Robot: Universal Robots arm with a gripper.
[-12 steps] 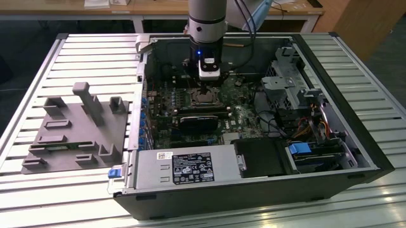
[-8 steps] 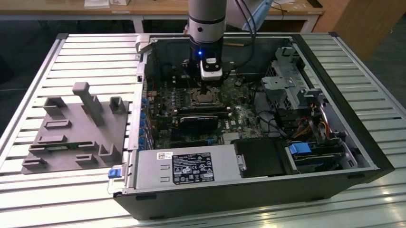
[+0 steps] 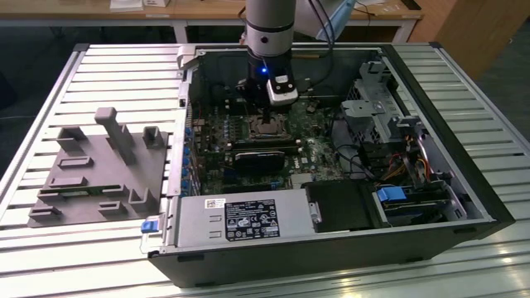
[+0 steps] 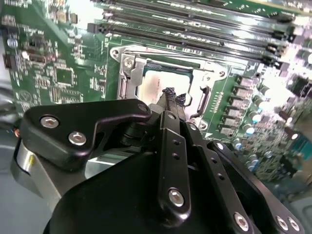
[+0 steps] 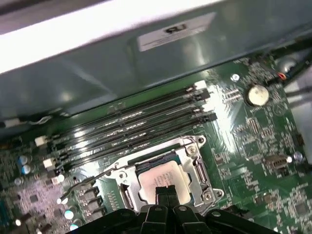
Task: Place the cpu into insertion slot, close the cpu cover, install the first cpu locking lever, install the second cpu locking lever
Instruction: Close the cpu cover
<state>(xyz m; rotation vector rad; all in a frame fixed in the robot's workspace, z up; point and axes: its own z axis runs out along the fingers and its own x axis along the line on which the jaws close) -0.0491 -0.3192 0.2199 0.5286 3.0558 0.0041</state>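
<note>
The cpu (image 5: 158,178) (image 4: 152,82) lies flat in the insertion slot (image 3: 267,128) on the green board, silver top up. The cpu cover (image 5: 194,155) (image 4: 132,73) lies down around it as a metal frame, and the chip shows through its window. A thin wire locking lever (image 5: 85,179) sticks out beside the socket. My gripper (image 5: 165,191) (image 4: 171,93) (image 3: 267,118) hangs straight over the socket inside the open computer case. Its black fingertips are pressed together, shut, just above the cpu's edge, with nothing seen between them.
Long black memory slots (image 5: 131,122) (image 4: 195,24) run beside the socket, with the case wall (image 5: 146,63) behind them. A black rounded block (image 3: 257,158), the power supply (image 3: 240,220) and a drive cage (image 3: 381,105) crowd the case. A grey fixture plate (image 3: 99,167) lies outside on the slatted table.
</note>
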